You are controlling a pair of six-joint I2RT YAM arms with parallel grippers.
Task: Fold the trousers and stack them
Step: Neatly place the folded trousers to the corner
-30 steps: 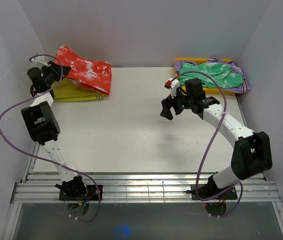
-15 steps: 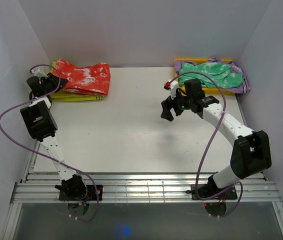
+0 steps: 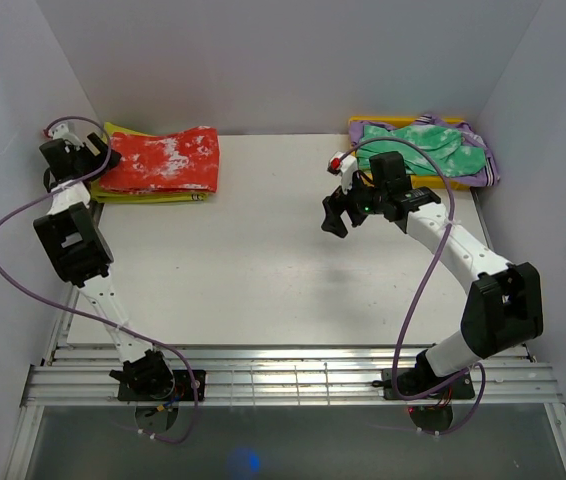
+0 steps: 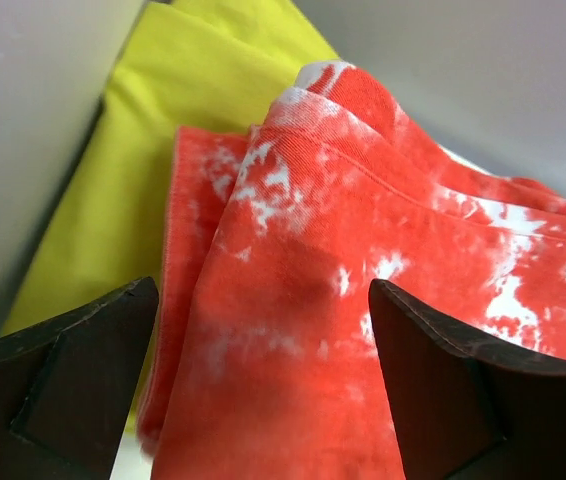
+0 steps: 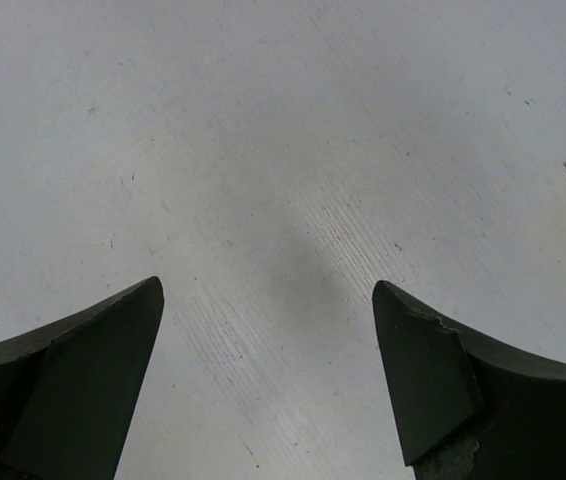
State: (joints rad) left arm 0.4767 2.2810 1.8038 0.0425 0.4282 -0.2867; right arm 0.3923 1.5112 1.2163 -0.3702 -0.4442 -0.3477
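Observation:
The red-orange trousers (image 3: 163,160) with white blotches lie folded flat on a yellow cloth (image 3: 143,194) at the table's back left corner. In the left wrist view the trousers (image 4: 363,300) fill the middle and right of the frame, their folded edge toward the camera. My left gripper (image 3: 91,158) stands open at their left end, its dark fingertips (image 4: 83,380) apart with cloth below, nothing pinched. My left gripper (image 4: 263,380) hovers over the fabric. My right gripper (image 3: 337,215) hangs open over bare table right of centre, and my right gripper (image 5: 268,380) holds nothing.
A green white-mottled garment (image 3: 425,148) lies heaped on purple cloth in a yellow bin at the back right. White walls close in on the left, the back and the right. The metal rail (image 3: 293,380) with both arm bases runs along the near edge.
My left gripper has opened and let go of the trousers, which dropped flat onto the yellow cloth. The left arm pulled back toward the left wall. The right arm barely moved.

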